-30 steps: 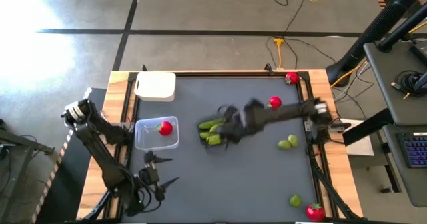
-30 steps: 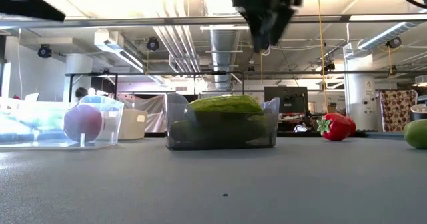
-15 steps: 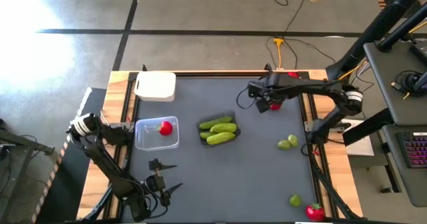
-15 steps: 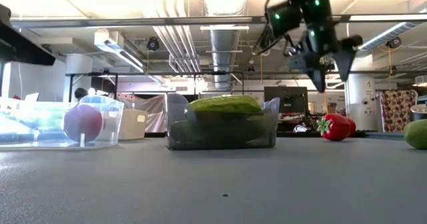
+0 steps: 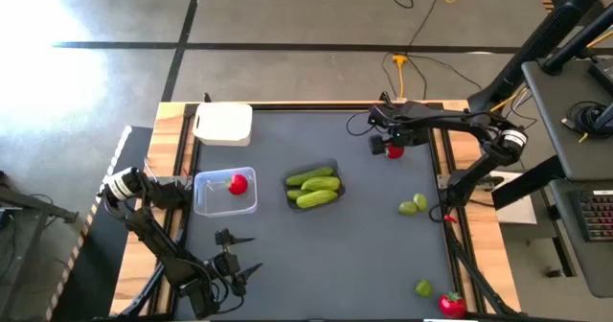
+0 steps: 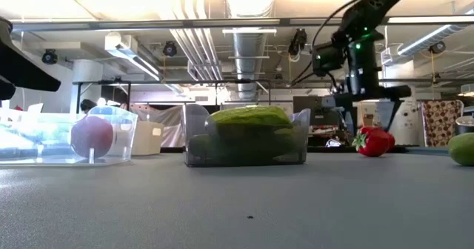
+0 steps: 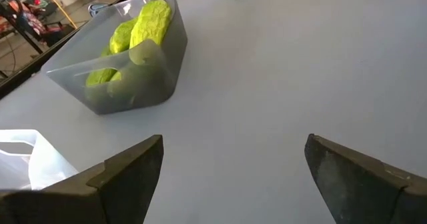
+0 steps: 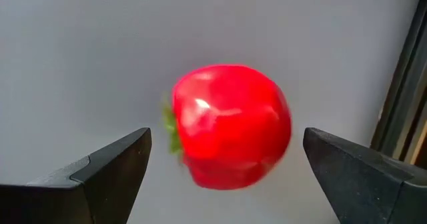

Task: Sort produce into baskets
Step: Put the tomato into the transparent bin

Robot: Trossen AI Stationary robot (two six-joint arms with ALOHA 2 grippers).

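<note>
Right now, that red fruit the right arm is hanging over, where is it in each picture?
High view: red fruit under the right claw, right of the dark basket.
Low view: right of centre, below that claw.
Left wrist view: cannot tell; only red bits at the top edge.
Right wrist view: centred between open fingers.
Shared landmark: the dark basket of cucumbers.

Two dark jointed arms, silver wrist collars, black cables, green indicator lights
</note>
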